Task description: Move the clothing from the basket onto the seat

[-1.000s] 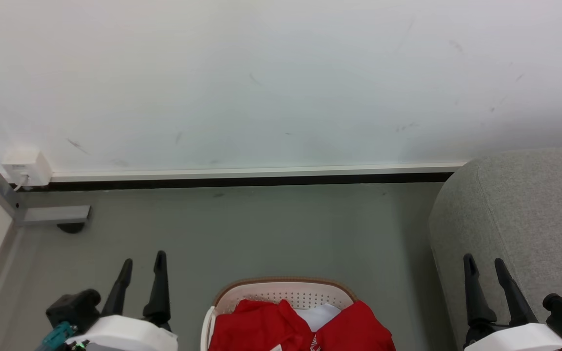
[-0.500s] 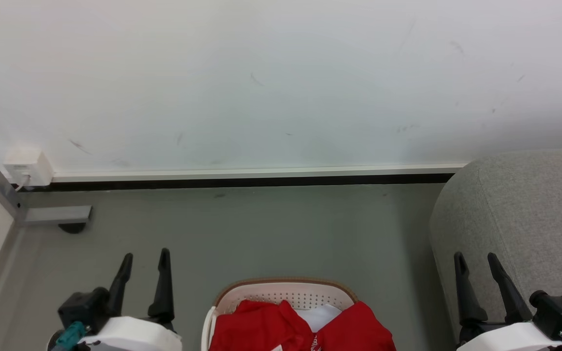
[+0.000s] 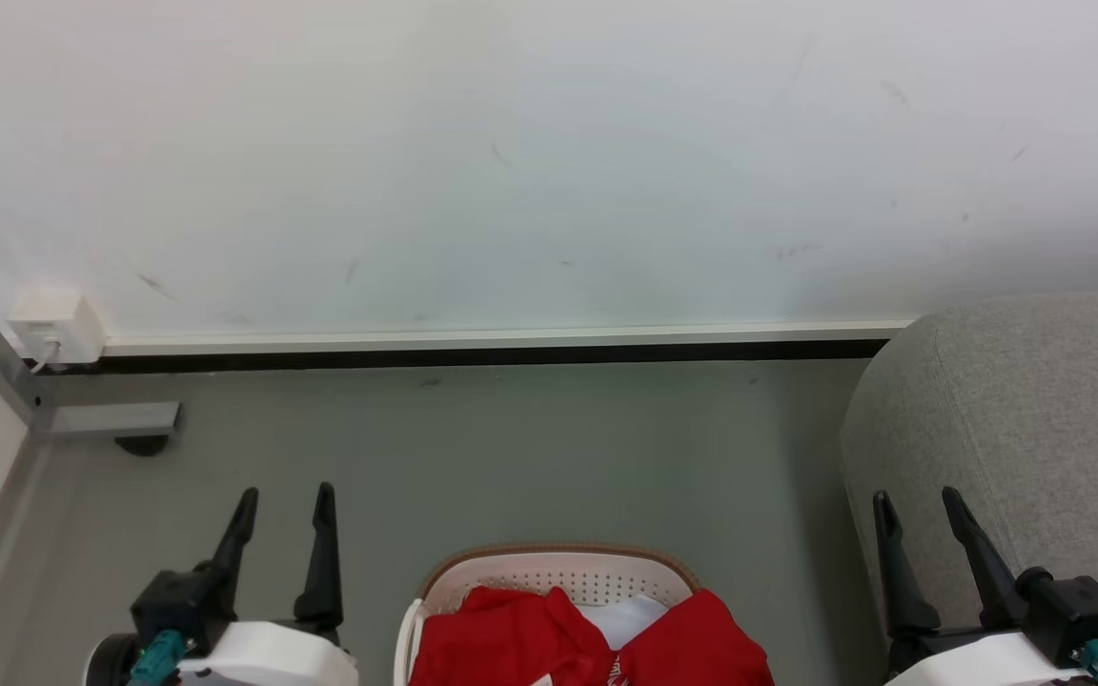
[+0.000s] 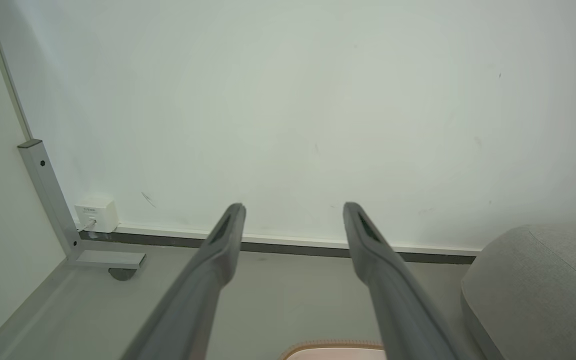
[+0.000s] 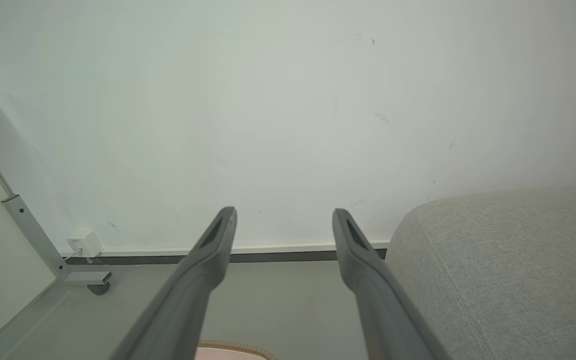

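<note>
2 red clothing (image 3: 511, 640) folds flank white fabric in the basket (image 3: 559, 575).

**Basket (image 3: 563, 577) in the middle, seat (image 3: 1035, 410) to its right**

The clothing (image 3: 501, 638) lies in the basket, which stands on the floor (image 3: 511, 448) before the wall (image 3: 549, 162). The left gripper (image 3: 287, 491) hangs left of the basket, the right gripper (image 3: 915, 495) beside the seat.

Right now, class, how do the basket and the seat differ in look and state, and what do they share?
The basket is cream perforated plastic with a tan rim; the seat is grey woven upholstery. The basket holds red clothing; the seat's visible surface is bare fabric. The basket looks smaller than the seat. Both are rounded and stand on the floor.
</note>
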`<state>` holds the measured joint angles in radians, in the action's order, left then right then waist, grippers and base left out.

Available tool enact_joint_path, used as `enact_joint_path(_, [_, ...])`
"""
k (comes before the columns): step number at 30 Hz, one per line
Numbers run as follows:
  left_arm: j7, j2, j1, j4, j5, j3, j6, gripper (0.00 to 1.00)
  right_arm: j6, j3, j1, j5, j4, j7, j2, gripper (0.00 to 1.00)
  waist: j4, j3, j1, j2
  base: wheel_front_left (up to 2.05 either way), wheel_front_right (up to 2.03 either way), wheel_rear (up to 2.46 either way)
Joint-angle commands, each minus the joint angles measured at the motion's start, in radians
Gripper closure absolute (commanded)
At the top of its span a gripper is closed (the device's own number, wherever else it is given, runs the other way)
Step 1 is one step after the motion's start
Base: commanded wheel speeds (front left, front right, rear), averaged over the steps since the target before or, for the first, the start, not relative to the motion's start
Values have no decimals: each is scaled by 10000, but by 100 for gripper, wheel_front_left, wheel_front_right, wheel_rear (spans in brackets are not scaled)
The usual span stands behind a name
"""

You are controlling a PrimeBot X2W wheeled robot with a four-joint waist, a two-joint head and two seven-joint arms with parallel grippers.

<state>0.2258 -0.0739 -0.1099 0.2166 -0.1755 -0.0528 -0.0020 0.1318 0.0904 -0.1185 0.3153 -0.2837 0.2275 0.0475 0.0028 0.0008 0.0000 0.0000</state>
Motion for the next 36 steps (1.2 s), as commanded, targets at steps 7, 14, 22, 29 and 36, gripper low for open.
enact_joint_path(7, [229, 27, -133, -51, 617, 60, -40, 0, -19, 84, -117, -497, 68, 219, 45, 0, 1, -13, 0, 0, 0, 0, 0])
enact_joint_path(14, [332, 117, -156, -53, 899, 208, -118, 0, -20, 163, -154, -788, 87, 312, 50, 0, 0, 22, 0, 0, 0, 0, 0])
enact_joint_path(22, [392, 169, -213, 69, 981, 288, -304, 0, -21, 208, -152, -868, 45, 383, 53, 0, 3, 46, 0, 0, 0, 0, 0])
enact_joint_path(29, [392, 197, -233, 117, 950, 342, -369, 0, -21, 222, -174, -802, 18, 383, 51, 0, 16, 67, 0, 0, 0, 0, 0])
enact_joint_path(36, [392, 214, -189, 137, 793, 423, -402, 0, -21, 256, -94, -734, 39, 383, 51, 0, 10, 65, 0, 0, 0, 0, 0])
